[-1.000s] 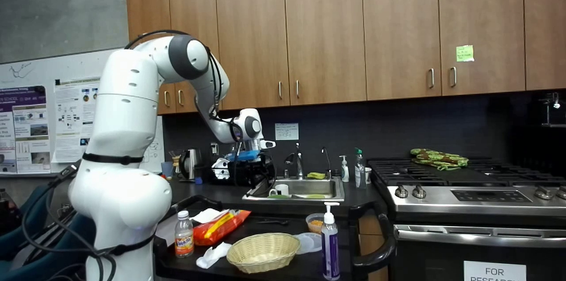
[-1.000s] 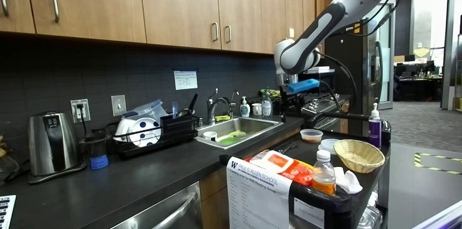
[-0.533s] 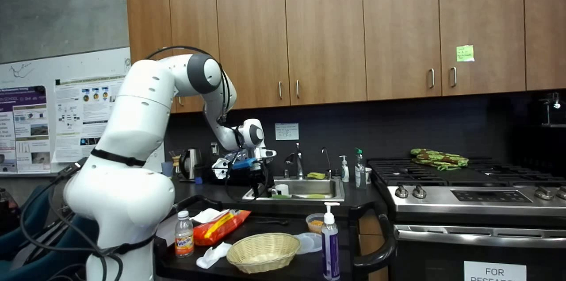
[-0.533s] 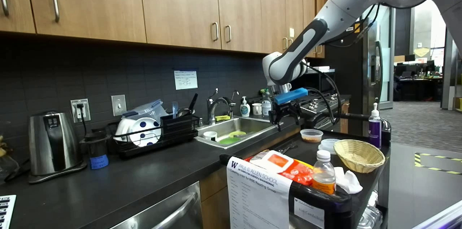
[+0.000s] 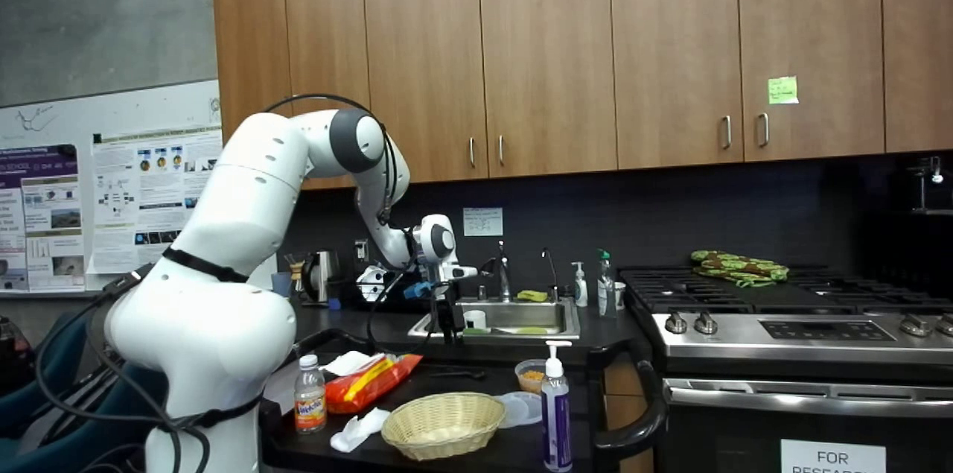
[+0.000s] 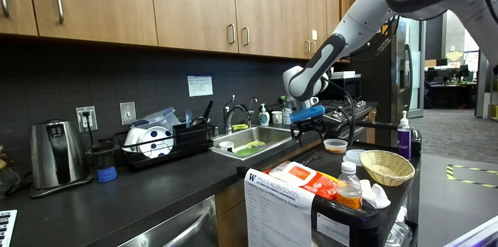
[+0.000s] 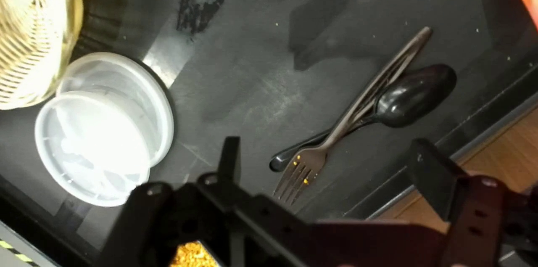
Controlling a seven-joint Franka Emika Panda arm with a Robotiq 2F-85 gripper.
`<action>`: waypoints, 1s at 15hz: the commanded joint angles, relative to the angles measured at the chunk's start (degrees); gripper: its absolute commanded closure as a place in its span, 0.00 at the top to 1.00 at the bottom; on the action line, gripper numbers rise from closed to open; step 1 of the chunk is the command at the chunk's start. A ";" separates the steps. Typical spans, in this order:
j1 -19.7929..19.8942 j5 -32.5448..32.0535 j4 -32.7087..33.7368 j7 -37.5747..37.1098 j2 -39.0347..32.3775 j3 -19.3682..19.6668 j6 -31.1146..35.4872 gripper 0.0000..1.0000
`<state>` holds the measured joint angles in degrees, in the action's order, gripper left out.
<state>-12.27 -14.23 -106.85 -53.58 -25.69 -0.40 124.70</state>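
Observation:
My gripper (image 7: 333,166) is open and empty, its two black fingers wide apart in the wrist view. It hangs above the black cart top, pointing down, and touches nothing; it also shows in both exterior views (image 5: 450,320) (image 6: 309,132). Beyond and between the fingers in the wrist view, a brown plastic fork (image 7: 310,158) lies crossed over a black plastic spoon (image 7: 414,95). Yellow crumbs stick to the fork. Two clear lids (image 7: 101,132) overlap to the left, beside a wicker basket (image 7: 71,19). A tub of orange bits (image 7: 194,255) is mostly hidden behind the left finger.
On the cart also stand a juice bottle (image 6: 349,186), a red snack bag (image 5: 372,383), a crumpled napkin (image 5: 359,430) and a purple pump bottle (image 5: 556,413). The counter with the sink (image 6: 233,155) adjoins the cart. The stove (image 5: 744,331) stands beside it.
The arm has come down and reached further out, and the gripper has turned so both fingers show spread in an exterior view. The things on the cart have not moved.

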 commanded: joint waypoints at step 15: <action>-4.32 -0.69 1.78 -28.29 -5.33 4.62 1.52 1.00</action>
<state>-16.14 -14.38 -104.35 -79.14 -31.33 3.68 127.14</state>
